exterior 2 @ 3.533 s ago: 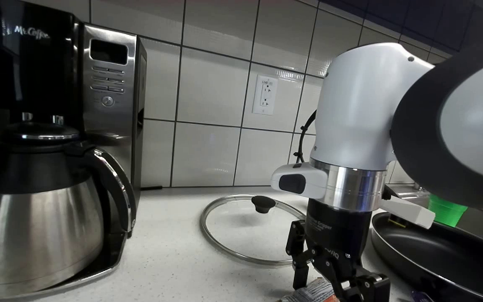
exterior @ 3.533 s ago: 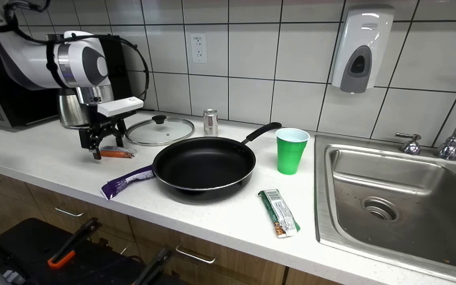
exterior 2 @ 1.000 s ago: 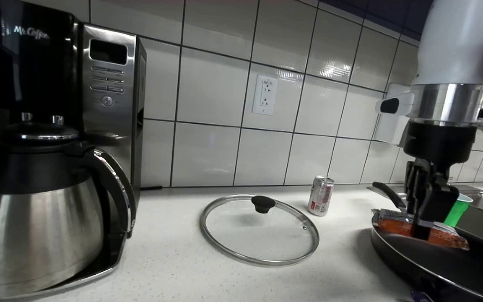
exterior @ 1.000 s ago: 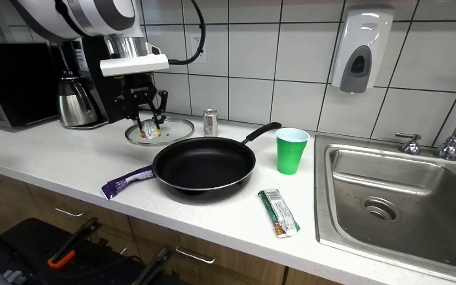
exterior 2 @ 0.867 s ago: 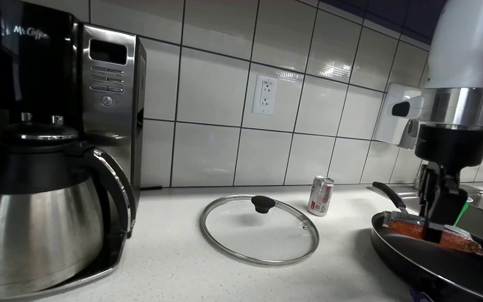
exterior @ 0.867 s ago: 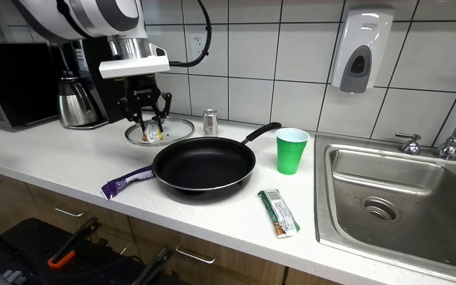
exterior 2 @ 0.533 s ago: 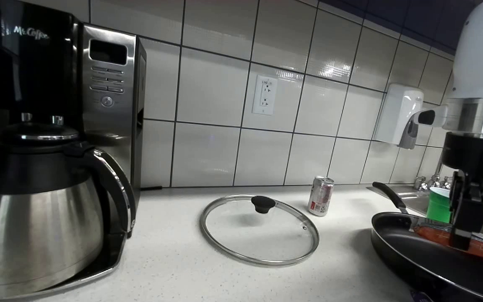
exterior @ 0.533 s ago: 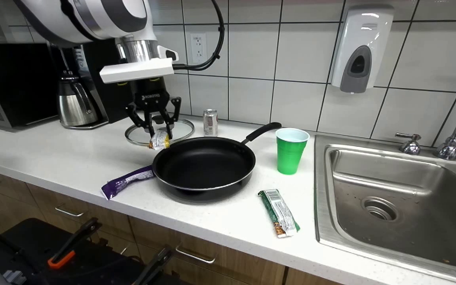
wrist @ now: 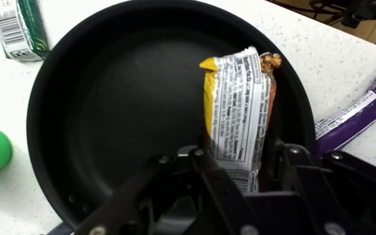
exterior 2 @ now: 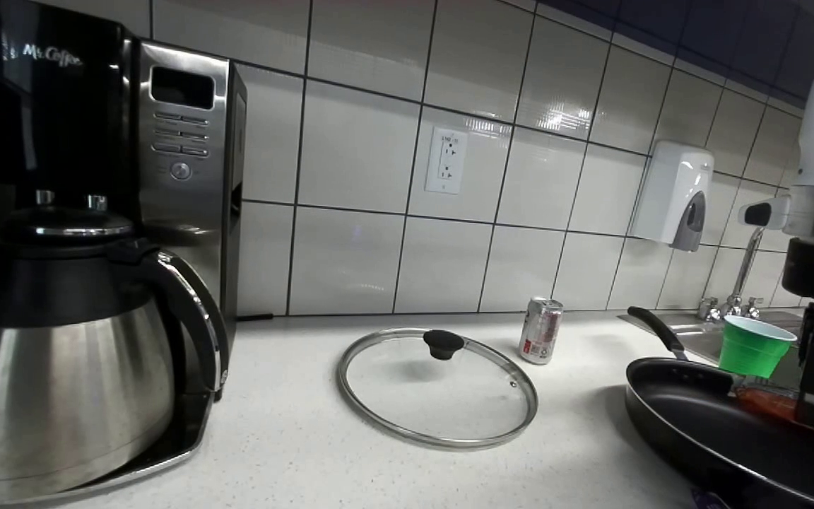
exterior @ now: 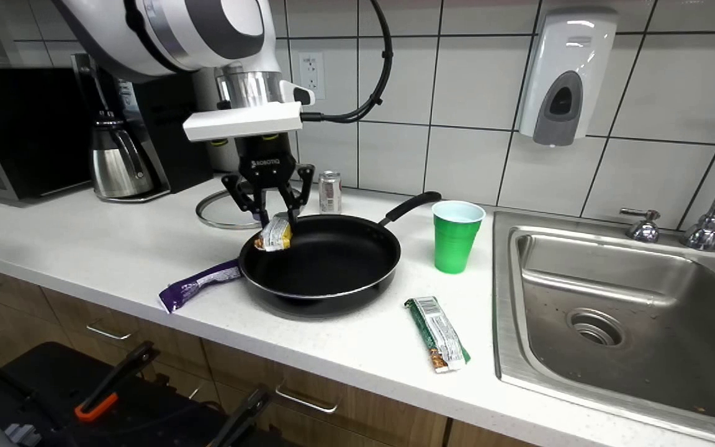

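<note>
A snack bar in a white, yellow and orange wrapper [wrist: 237,111] is held above the black round non-stick frying pan [exterior: 339,257], over the side nearest the purple packet; whether it touches the pan cannot be told. The black two-fingered gripper [exterior: 278,222] is clamped on the bar, one finger against each long side, and the white panel with dense print faces the wrist camera.

The purple packet with white print [exterior: 199,284] lies on the white speckled counter [exterior: 103,242], one end meeting the pan's outline. The pan's handle points toward the white tiled wall [exterior: 395,81]. Just beyond the handle an upright green plastic cup with a white inside [exterior: 454,245] stands near the steel sink [exterior: 612,285], and a green-and-white wrapped bar [exterior: 438,335] lies nearer the counter's front edge.

In an exterior view a round glass lid with a black knob [exterior 2: 442,396] lies flat, an upright silver drinks can [exterior 2: 541,330] near it. Farther off stands a black and stainless-steel coffee maker [exterior 2: 184,170] with its carafe [exterior 2: 68,396].
</note>
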Robot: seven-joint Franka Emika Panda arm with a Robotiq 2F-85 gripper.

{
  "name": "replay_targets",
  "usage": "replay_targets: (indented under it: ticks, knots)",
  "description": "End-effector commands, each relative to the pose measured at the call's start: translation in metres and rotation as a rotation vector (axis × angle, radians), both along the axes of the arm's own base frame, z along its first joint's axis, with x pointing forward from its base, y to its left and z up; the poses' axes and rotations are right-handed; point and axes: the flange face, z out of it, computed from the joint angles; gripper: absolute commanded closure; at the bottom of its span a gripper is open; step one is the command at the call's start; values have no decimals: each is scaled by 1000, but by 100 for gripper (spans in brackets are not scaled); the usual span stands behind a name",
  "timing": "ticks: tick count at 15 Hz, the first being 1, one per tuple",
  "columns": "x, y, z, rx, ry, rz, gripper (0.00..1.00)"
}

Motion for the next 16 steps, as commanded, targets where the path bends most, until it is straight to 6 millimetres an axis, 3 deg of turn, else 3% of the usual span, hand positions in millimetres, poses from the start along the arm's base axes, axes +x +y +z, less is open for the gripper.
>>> replay_targets:
  ticks: [1, 12, 13, 16]
  knots:
    - [6, -14, -7, -10, -36, -6, 84]
    - [32, -11, -44, -8, -82, 53, 84]
    - [32, -8, -43, 19, -93, 64, 40]
    - [31, 0, -33, 18, -120, 97, 18]
